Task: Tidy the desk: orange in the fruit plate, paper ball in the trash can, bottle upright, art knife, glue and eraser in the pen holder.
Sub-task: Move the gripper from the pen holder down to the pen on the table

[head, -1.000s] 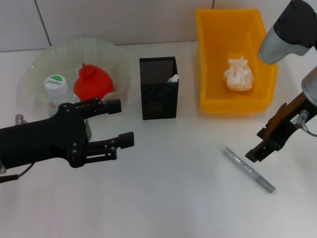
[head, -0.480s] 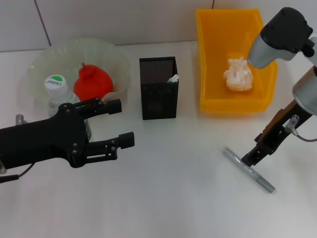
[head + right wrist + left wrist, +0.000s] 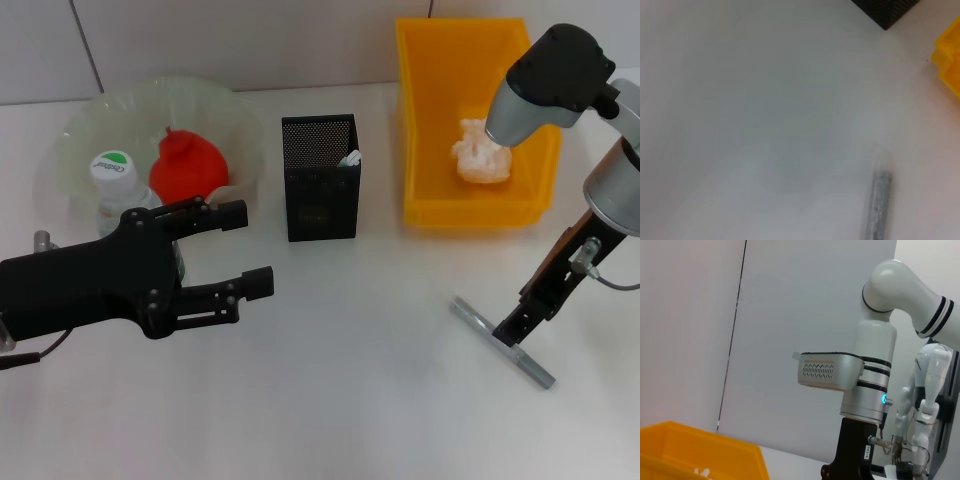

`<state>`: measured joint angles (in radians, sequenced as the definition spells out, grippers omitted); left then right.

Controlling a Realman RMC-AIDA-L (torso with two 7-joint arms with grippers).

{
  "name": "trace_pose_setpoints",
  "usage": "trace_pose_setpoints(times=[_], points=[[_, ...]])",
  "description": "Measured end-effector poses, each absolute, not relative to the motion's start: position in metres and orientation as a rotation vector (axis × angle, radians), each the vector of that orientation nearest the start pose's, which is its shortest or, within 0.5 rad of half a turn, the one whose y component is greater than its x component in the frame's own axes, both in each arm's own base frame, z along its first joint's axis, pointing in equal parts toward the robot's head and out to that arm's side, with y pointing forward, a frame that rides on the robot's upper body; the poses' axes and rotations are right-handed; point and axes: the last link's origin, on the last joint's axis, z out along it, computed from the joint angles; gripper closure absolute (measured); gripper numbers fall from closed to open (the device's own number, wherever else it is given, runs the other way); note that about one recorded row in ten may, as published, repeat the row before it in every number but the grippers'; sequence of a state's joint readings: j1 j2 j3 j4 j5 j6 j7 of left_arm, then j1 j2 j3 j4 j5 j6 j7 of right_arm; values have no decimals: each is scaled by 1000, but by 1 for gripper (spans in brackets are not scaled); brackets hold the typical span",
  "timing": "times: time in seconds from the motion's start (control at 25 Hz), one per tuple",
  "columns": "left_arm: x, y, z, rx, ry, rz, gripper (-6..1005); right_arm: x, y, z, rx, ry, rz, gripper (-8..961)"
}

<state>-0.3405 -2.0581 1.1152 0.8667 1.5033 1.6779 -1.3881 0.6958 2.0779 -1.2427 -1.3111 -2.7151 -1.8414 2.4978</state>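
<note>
The grey art knife [image 3: 500,342] lies on the table at the front right and also shows in the right wrist view [image 3: 878,200]. My right gripper [image 3: 517,326] is down at the knife's middle. The orange [image 3: 188,166] sits in the pale fruit plate [image 3: 90,125]. The bottle [image 3: 113,182] stands upright at the plate's front, behind my open left gripper [image 3: 250,248]. The paper ball [image 3: 481,150] lies in the yellow trash can [image 3: 425,120]. A white item [image 3: 350,158] pokes up inside the black mesh pen holder [image 3: 320,180]. I cannot tell if it is the glue or the eraser.
The pen holder stands between the plate and the trash can, at the back of the white table. In the left wrist view the right arm [image 3: 872,365] rises beyond the trash can's rim [image 3: 695,447].
My right gripper has moved left and down from beside the art knife onto its middle. The left arm and everything else have stayed put.
</note>
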Motion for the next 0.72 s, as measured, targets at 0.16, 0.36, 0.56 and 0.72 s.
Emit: trace_pose_setpoints(times=[0.16, 0.36, 0.56, 0.72], points=[[-218, 291, 12, -2799, -362, -1061, 197, 189, 345, 26, -2610, 1030, -770, 268], [-218, 291, 11, -2799, -363, -1061, 197, 191, 345, 25, -2607, 1043, -775, 268], [-218, 291, 11, -2799, -364, -1062, 197, 192, 347, 23, -2596, 1049, -763, 269], [-218, 291, 11, -2799, -365, -1062, 197, 195, 349, 21, -2593, 1057, -761, 269]])
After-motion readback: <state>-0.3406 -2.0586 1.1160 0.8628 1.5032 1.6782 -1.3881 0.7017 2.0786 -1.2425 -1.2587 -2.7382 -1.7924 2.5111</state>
